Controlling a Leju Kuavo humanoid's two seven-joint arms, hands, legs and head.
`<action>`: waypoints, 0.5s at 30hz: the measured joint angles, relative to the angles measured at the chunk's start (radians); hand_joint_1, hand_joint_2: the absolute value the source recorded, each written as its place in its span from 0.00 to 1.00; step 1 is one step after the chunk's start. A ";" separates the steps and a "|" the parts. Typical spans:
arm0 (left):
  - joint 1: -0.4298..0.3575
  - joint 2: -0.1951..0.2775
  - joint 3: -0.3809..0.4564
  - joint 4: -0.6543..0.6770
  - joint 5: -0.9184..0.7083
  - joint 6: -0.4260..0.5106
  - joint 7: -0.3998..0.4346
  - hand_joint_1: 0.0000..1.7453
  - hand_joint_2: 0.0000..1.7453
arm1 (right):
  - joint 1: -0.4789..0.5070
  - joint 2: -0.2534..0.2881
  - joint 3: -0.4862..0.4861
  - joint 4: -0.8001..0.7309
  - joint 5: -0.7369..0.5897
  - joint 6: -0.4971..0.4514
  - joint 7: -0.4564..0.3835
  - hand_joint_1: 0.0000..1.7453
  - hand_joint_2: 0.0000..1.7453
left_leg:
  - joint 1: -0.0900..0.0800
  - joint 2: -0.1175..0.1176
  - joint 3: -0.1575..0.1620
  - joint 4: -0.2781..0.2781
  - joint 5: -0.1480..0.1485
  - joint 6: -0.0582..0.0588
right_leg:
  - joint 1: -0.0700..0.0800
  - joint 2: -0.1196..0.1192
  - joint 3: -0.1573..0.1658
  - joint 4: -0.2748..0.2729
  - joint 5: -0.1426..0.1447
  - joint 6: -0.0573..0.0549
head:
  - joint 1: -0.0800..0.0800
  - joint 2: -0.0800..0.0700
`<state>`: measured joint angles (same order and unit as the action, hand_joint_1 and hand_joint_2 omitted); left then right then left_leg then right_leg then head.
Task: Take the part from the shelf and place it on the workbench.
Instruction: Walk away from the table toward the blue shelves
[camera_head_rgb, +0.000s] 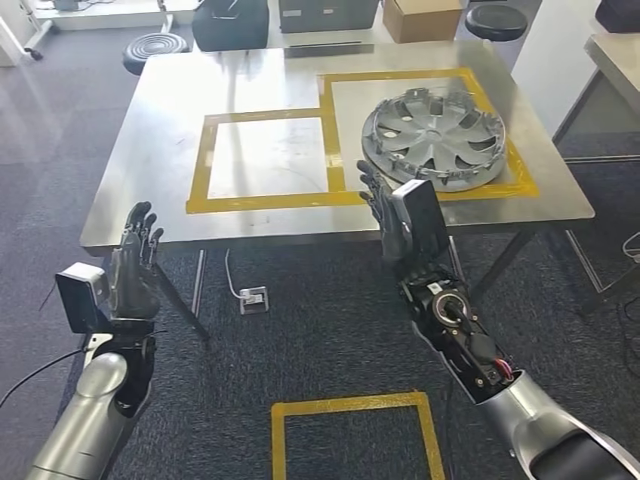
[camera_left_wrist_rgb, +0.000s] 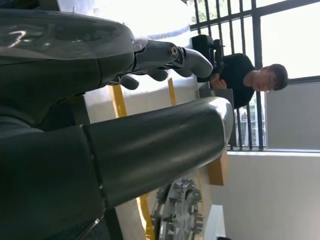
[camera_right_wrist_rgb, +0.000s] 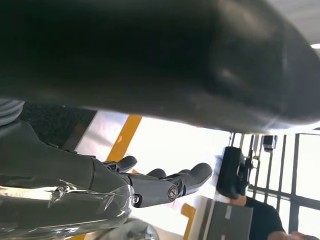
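Here both hands are raised upright, fingers spread and empty: left hand (camera_head_rgb: 136, 262), right hand (camera_head_rgb: 383, 212) at the workbench (camera_head_rgb: 151, 150) edge.

Two silver arms end in dark many-fingered hands: the left hand (camera_head_rgb: 136, 262) has a grey camera box at its wrist, the right hand (camera_head_rgb: 386, 215) a black one above exposed black mechanics and red wiring

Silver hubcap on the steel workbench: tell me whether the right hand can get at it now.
Probably yes: the open right hand hovers beside the silver hubcap's near rim, nothing between them.
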<state>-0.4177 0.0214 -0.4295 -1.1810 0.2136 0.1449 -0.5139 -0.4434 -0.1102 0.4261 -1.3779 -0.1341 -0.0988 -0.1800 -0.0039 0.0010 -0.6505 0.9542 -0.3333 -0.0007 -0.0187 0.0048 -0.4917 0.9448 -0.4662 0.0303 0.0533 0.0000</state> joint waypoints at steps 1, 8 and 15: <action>-0.001 0.000 0.000 0.000 0.000 0.000 0.000 0.00 0.00 | -0.001 0.000 0.000 0.000 0.001 -0.002 0.000 0.00 0.00 | 0.001 -0.001 -0.011 0.021 -0.025 -0.006 | -0.002 -0.002 -0.009 -0.002 0.010 -0.011 | -0.004 0.000; -0.002 0.000 0.000 0.002 0.004 -0.009 -0.003 0.00 0.00 | 0.005 0.000 0.000 -0.001 0.007 -0.009 0.007 0.00 0.00 | 0.013 -0.002 -0.050 0.304 -0.155 -0.027 | 0.002 -0.007 -0.111 0.001 0.089 -0.031 | -0.039 0.000; -0.015 -0.005 0.000 0.003 0.005 -0.016 -0.011 0.00 0.00 | 0.011 -0.001 -0.007 -0.010 0.009 -0.017 0.009 0.00 0.00 | 0.002 -0.003 0.139 -0.009 -0.125 0.013 | 0.000 -0.005 -0.159 -0.009 0.154 0.004 | -0.038 0.000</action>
<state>-0.4328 0.0165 -0.4295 -1.1776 0.2187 0.1290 -0.5247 -0.4324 -0.1108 0.4191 -1.3878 -0.1251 -0.1158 -0.1705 -0.0017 -0.0018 -0.5116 0.9452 -0.4578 0.0126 -0.0190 -0.0004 -0.6509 0.9356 -0.3123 0.0342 0.0153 0.0000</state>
